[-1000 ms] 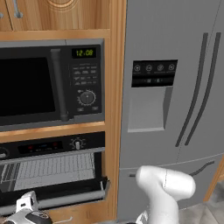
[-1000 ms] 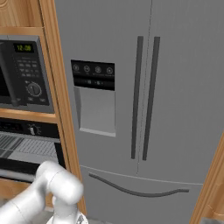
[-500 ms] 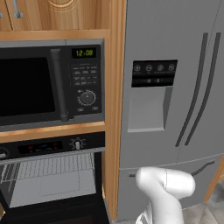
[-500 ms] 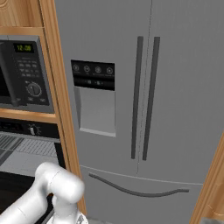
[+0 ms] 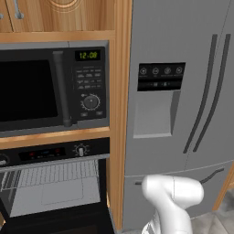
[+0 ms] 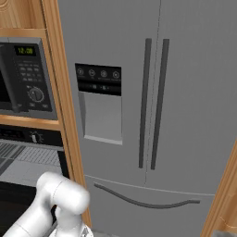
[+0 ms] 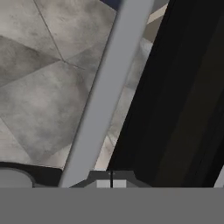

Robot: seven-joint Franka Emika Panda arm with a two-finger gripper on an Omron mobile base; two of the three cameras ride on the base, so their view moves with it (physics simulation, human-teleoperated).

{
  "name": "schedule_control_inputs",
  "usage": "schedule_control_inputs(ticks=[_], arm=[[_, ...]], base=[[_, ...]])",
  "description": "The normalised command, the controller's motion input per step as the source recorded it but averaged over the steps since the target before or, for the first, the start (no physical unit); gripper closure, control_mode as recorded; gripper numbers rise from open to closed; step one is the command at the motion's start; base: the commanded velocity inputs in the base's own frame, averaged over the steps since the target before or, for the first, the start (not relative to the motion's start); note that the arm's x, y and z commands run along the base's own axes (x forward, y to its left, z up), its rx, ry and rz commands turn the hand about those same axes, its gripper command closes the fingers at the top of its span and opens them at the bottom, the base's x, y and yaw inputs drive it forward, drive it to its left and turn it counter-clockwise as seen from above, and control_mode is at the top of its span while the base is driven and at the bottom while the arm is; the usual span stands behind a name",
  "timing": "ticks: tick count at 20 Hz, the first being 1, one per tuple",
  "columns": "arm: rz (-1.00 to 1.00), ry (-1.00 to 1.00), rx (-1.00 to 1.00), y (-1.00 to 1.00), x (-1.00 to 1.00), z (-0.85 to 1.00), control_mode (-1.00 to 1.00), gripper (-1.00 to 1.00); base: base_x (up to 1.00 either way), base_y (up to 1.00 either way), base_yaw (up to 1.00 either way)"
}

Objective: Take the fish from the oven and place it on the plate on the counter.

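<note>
Opening of the oven looks largely done: in the left base view its cavity and wire rack show at lower left, below the microwave. In the hand view the gripper sits at bottom centre with jaws together, beside the steel bar handle running diagonally past the dark glass door over the tiled floor; contact cannot be told. Fish cannot be made out on the rack, so the next reach should, I judge, clear the door edge and search the rack first.
</note>
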Motion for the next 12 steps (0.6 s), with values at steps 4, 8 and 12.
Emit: schedule_control_inputs(ticks=[4,8,12], arm=[[0.0,0.01,0.0,0.0,-0.08,0.0,-1.0,-1.0],[0.0,0.0,0.0,0.0,-0.3,0.0,-1.0,-1.0],[0.06,-0.03,0.02,-0.01,-0.96,0.07,-1.0,-1.0]], base=[[0.0,0.0,0.0],[0.0,0.0,0.0],[0.0,0.0,0.0]])
